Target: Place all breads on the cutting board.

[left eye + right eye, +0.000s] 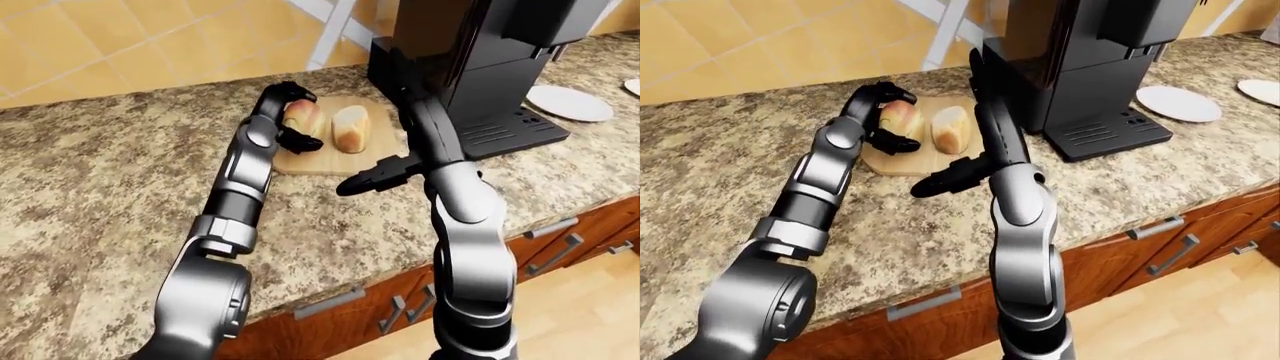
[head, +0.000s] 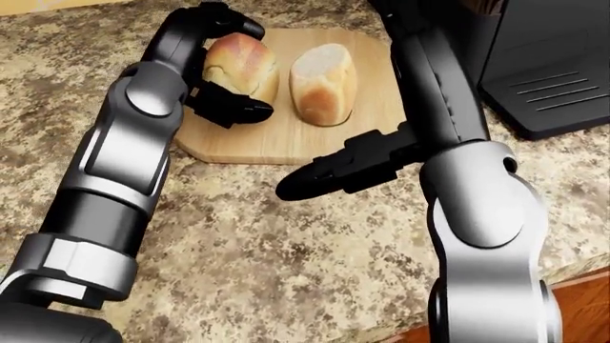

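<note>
A wooden cutting board [image 2: 286, 139] lies on the granite counter. Two tan bread loaves are on or just over it. The right loaf [image 2: 324, 82] stands on the board by itself. The left loaf [image 2: 243, 53] sits over the board's left part, and my left hand [image 2: 259, 71] is shut on it, fingers over its top and thumb under its near side. I cannot tell whether this loaf rests on the wood. My right hand [image 2: 315, 179] hovers at the board's lower edge, open and holding nothing, thumb pointing left.
A black coffee machine [image 1: 480, 45] stands just right of the board, its base [image 2: 553, 78] close to my right arm. A white plate [image 1: 568, 103] lies further right. The counter's edge and wooden drawers [image 1: 540, 247] run along the bottom right.
</note>
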### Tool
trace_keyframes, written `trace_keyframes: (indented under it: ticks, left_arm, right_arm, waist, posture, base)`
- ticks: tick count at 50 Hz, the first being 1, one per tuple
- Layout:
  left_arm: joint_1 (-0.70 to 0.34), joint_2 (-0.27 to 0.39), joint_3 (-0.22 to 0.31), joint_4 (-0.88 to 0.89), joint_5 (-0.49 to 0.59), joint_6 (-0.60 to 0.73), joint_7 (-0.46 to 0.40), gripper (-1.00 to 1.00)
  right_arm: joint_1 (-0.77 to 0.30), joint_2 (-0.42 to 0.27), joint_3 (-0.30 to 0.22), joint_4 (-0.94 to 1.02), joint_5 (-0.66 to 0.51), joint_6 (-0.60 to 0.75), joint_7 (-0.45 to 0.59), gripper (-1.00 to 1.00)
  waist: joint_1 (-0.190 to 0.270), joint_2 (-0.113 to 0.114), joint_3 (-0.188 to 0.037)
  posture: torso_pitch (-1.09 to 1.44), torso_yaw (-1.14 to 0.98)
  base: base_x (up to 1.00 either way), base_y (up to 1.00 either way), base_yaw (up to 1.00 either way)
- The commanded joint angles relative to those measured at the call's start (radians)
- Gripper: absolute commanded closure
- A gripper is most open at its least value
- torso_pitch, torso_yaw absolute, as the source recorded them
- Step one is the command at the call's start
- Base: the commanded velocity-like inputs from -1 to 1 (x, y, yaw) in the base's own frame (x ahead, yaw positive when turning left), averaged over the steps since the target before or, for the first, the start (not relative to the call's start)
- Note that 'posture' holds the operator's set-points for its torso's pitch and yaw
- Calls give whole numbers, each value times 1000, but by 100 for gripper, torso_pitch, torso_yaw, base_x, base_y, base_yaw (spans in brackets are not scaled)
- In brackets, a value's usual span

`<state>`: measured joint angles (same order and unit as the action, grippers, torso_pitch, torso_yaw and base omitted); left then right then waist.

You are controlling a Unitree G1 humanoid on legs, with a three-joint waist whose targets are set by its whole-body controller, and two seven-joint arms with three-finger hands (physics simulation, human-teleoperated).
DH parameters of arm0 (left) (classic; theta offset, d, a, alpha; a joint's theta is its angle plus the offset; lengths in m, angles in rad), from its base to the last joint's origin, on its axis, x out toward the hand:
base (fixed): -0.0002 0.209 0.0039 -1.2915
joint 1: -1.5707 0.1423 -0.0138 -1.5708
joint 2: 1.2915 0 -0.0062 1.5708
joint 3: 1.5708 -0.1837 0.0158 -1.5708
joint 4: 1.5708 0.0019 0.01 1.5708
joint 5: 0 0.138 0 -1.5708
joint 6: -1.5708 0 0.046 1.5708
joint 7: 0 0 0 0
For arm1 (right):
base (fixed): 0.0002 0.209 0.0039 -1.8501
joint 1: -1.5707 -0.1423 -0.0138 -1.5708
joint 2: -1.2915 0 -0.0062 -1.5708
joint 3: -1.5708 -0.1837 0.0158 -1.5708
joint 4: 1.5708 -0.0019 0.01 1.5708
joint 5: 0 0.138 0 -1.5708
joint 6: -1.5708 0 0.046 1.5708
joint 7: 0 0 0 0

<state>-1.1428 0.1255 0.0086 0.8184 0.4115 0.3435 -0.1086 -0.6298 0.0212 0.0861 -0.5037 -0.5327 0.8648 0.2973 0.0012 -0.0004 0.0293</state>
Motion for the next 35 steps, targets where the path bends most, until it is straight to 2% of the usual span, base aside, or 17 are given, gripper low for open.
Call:
trace_keyframes:
  ticks: [1, 4, 5, 9, 12, 22, 28, 29, 35]
  left_arm:
    - [-39, 7, 4, -48, 6, -31, 11, -20]
    - [-38, 6, 4, -46, 8, -33, 9, -30]
    - [-38, 5, 5, -47, 8, -32, 9, -43]
    - [-33, 5, 4, -51, 11, -33, 6, -55]
    - [-31, 3, 4, -49, 12, -36, 5, -76]
    - [-5, 25, 5, -151, 31, 13, -43, -79]
    - [89, 63, 20, -437, 51, 155, -148, -91]
    - [115, 68, 22, -500, 58, 183, -168, -100]
    - [277, 88, 23, -958, 127, 406, -332, -100]
  right_arm:
    - [-26, -2, -3, -26, -1, -33, -11, -100]
    - [-24, -3, -2, -27, 0, -34, -12, -100]
    - [-24, -3, -3, -25, 1, -36, -12, -100]
    - [-21, -4, -3, -24, 3, -39, -13, -100]
    - [-20, -4, -3, -20, 5, -42, -16, -100]
    - [-27, -14, -7, -41, -1, -20, -2, -100]
    - [-49, -40, -35, -95, 6, 34, 25, -100]
    - [-55, -48, -40, -109, 7, 49, 32, -100]
    - [-56, -92, -71, -181, 33, 105, 56, -100]
  waist:
    - [0, 0, -31]
    - [0, 0, -32]
    - [0, 0, -32]
    - [0, -1, -32]
    - [0, -1, -32]
    - [-1, 0, -33]
    - [-3, 3, -27]
    - [-3, 4, -26]
    - [-3, 8, -24]
  posture:
    - [0, 0]
    - [0, 0]
    - [0, 0]
    - [0, 0]
    - [0, 0]
    - [0, 0]
    - [0, 0]
    - [0, 0]
    - [0, 0]
  base:
    - [0, 0, 0]
    - [0, 0, 0]
    - [0, 0, 0]
    - [0, 0, 0]
    - [0, 0, 0]
    - [0, 0, 0]
    - [0, 0, 0]
    - [0, 0, 0]
    - [0, 0, 0]
